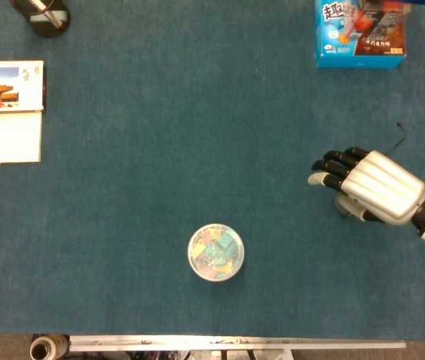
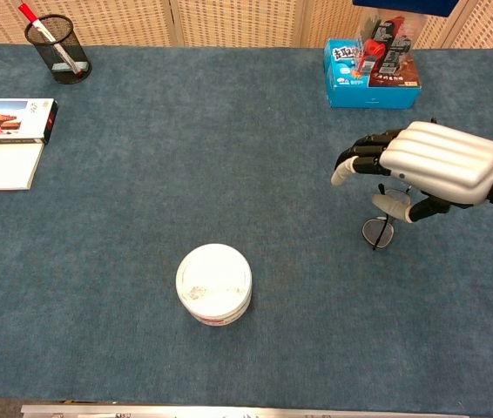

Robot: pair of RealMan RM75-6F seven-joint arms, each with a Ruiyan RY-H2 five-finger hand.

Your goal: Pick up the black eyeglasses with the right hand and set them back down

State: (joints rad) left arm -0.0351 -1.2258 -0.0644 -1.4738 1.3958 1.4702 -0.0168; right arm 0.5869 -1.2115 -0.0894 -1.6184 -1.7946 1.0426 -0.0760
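— Where are the black eyeglasses (image 2: 379, 230)?

— On the blue counter (image 2: 229, 157), far right, mostly tucked under the right robot hand (image 2: 421, 165). From the chest view only one round lens and a bit of frame poke out below the thumb. From the head view a thin temple tip sticks out past the knuckles, toward the back.

— Which way do they run?

— The long axis seems to go front to back along the counter, leaning slightly to the right as it goes away. The visible lens is the nearer end. The rest is hidden, so I wouldn't swear to it.

— Has the robot hand got them?

— No. It sits palm down right over them, dark fingers (image 2: 364, 150) curled forward and to the left, thumb bent down beside the frame. The glasses aren't pinched.

— And the other robot hand?

— Neither camera shows it.

— What else is out?

— A round white tub (image 2: 214, 283) near the front middle, well apart from the glasses; a blue snack box (image 2: 370, 70) at the back right; a mesh pen cup (image 2: 58, 48) at the back left; a picture booklet (image 2: 4, 142) on the left edge.
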